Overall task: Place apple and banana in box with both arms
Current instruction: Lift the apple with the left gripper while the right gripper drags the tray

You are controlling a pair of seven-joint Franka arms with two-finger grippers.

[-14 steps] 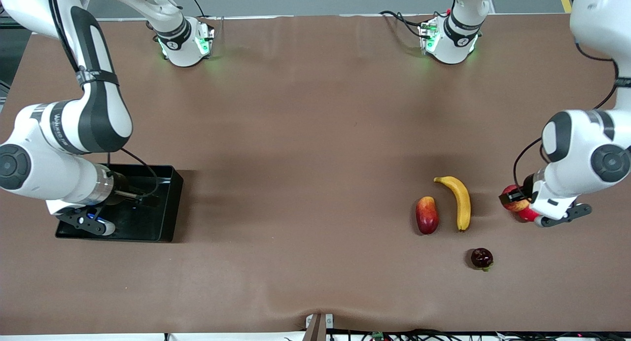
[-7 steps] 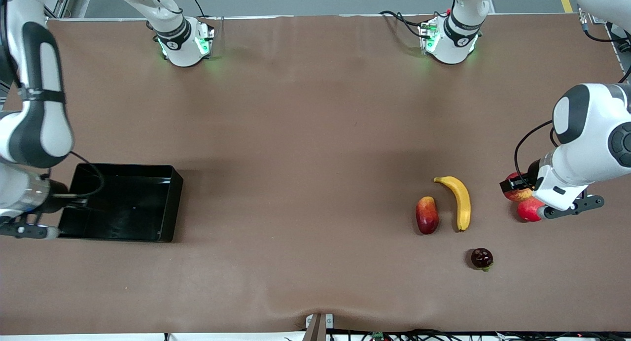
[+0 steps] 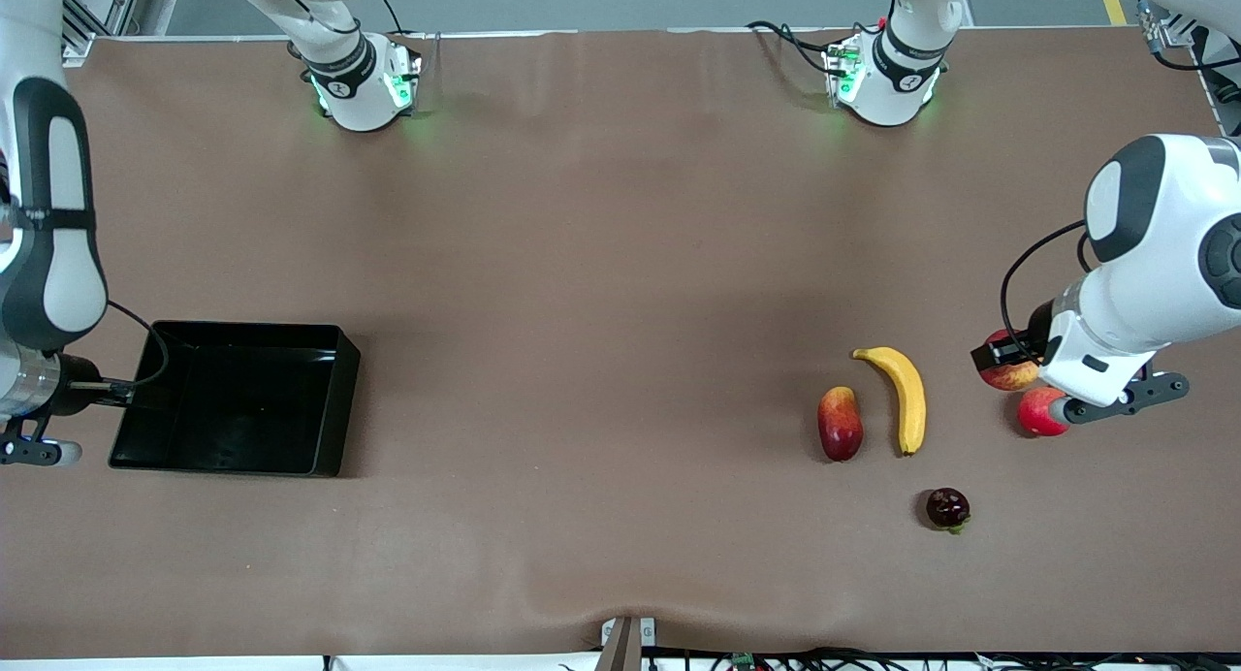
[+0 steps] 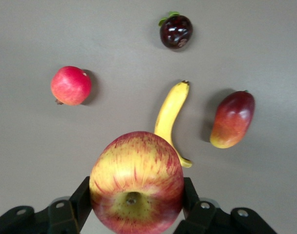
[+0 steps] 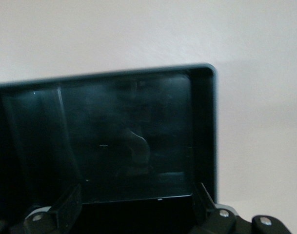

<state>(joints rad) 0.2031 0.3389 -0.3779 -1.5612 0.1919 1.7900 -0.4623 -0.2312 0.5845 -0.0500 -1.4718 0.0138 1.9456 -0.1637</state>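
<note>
The left gripper (image 4: 136,207) grips the apple (image 4: 136,182) above the table. The right gripper (image 5: 136,207), fingers wide, is moving by the box (image 3: 330,399). A level, steady carry should suit.

in the front view the left claw (image 3: 1008,361) is mostly hidden under its own white wrist, so only a dark edge shows against the apple (image 3: 1008,375), itself half covered. the round red fruit (image 3: 1039,411) beside it is partly hidden by the wrist's camera bracket. the right claw (image 3: 24,448) is in view by the box's left edge at the right arm's end of the desk (image 3: 601,264).

in the left wrist view the apple's (image 4: 136,187) lower part runs off the picture, and it hides a little of the banana (image 4: 171,119).

the right wrist view is blurred: the box (image 5: 207,122) is cut off along two edges and its glossy floor shows only vague reflections.
</note>
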